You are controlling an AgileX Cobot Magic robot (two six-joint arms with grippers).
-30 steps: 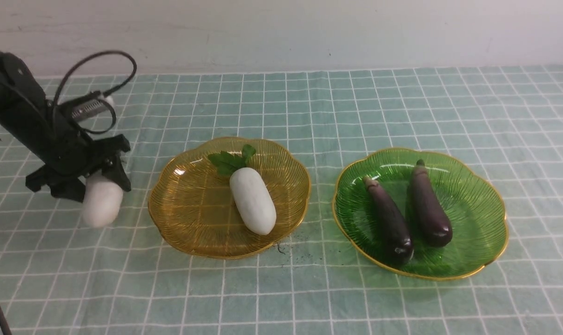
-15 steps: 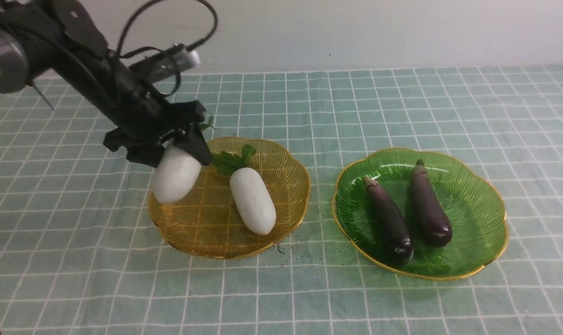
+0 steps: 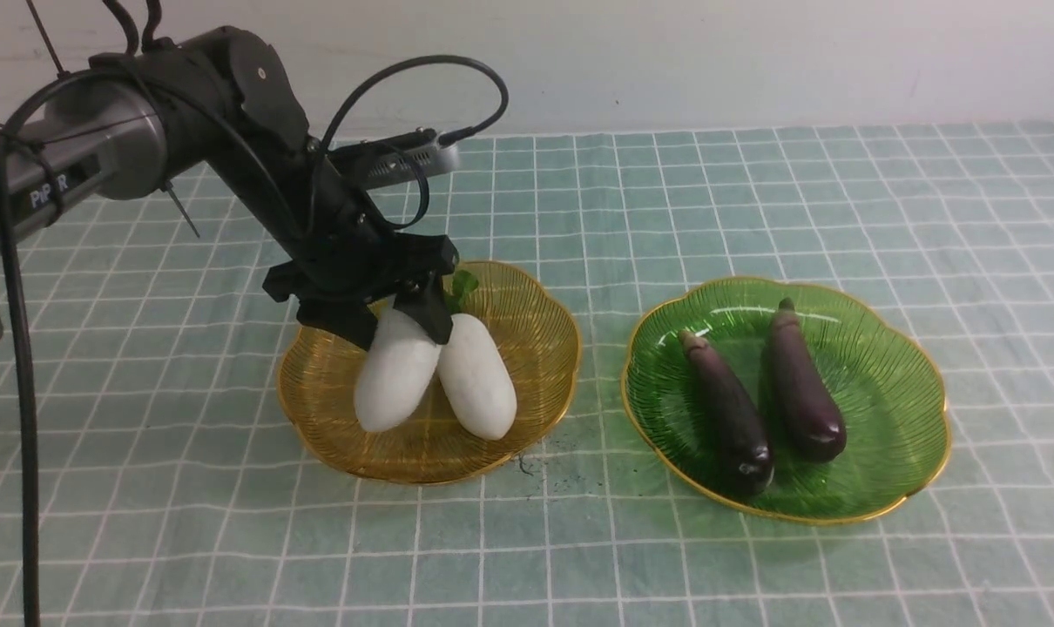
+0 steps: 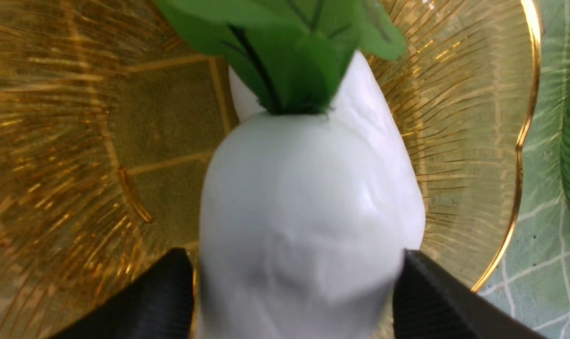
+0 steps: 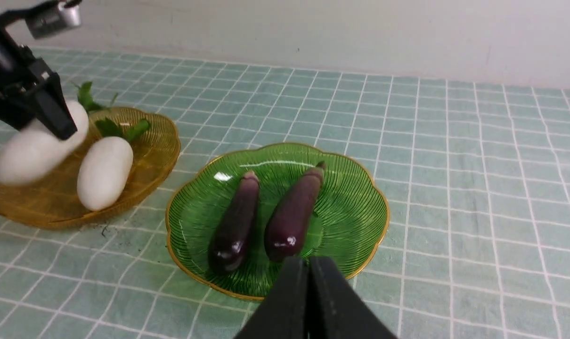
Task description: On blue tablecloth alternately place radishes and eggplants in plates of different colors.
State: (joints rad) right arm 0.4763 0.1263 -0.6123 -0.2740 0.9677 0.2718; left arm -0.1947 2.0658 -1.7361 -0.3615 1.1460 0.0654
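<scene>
The left end effector [image 3: 402,326], arm marked "PiPER", has carried a radish [image 3: 395,373] over the amber plate [image 3: 527,405], gripping it.

Even, soft indoor light fills the scene, and shadows under the green plate [image 3: 915,392] and amber plate [image 3: 544,296] are faint. Small white glints sit on the eggplants [image 3: 758,457]. The left wrist view is blurred at close range on the radish [image 4: 308,212].

On the pale blue tablecloth [image 3: 753,200] with its white grid, the amber plate [image 3: 527,296] at centre-left of the front view carries one white radish, with another held above the plate. The green plate [image 3: 893,383] at centre-right carries two dark purple eggplants [image 3: 804,387], lying nearly parallel.
</scene>
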